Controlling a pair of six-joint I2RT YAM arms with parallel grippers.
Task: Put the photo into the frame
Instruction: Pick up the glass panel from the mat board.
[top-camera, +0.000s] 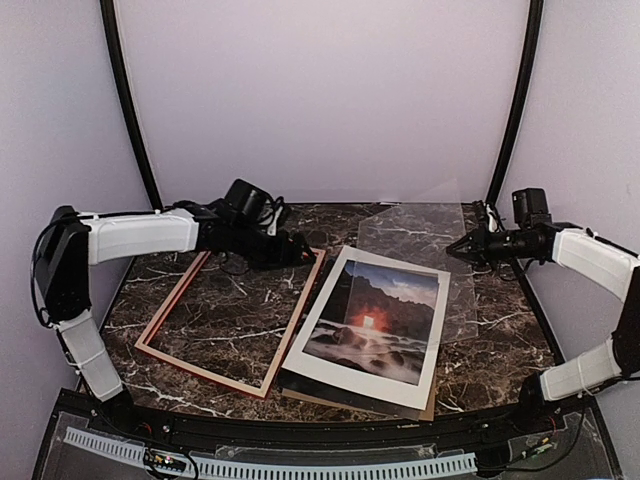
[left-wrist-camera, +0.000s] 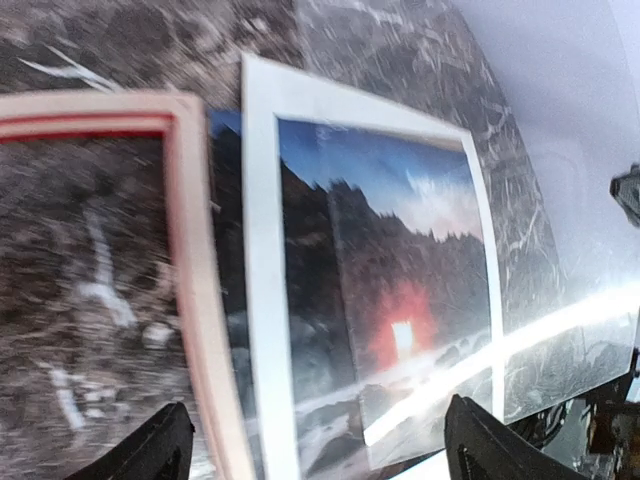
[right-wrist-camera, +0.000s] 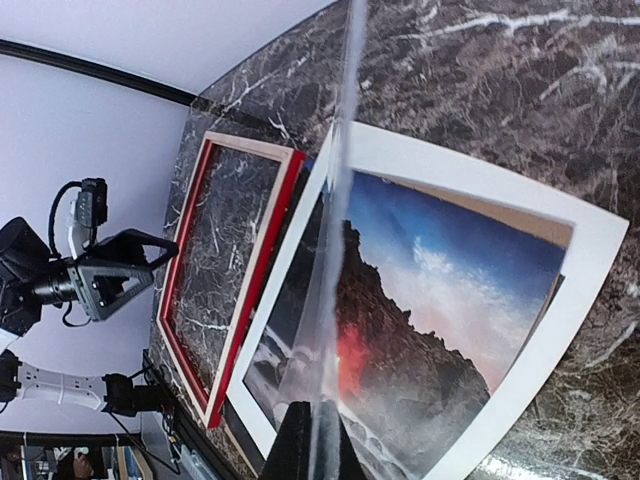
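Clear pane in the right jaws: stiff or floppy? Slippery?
Probably stiff: the clear pane, held at one edge by the right gripper, shows a nearly straight edge in the right wrist view. Likely slippery: glossy, with glare streaks. Thin, so perhaps fragile.

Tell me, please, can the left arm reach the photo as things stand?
Probably yes: the open left gripper hovers nearby, and the photo's edge pokes out beside the frame, though the white mat lies on it.
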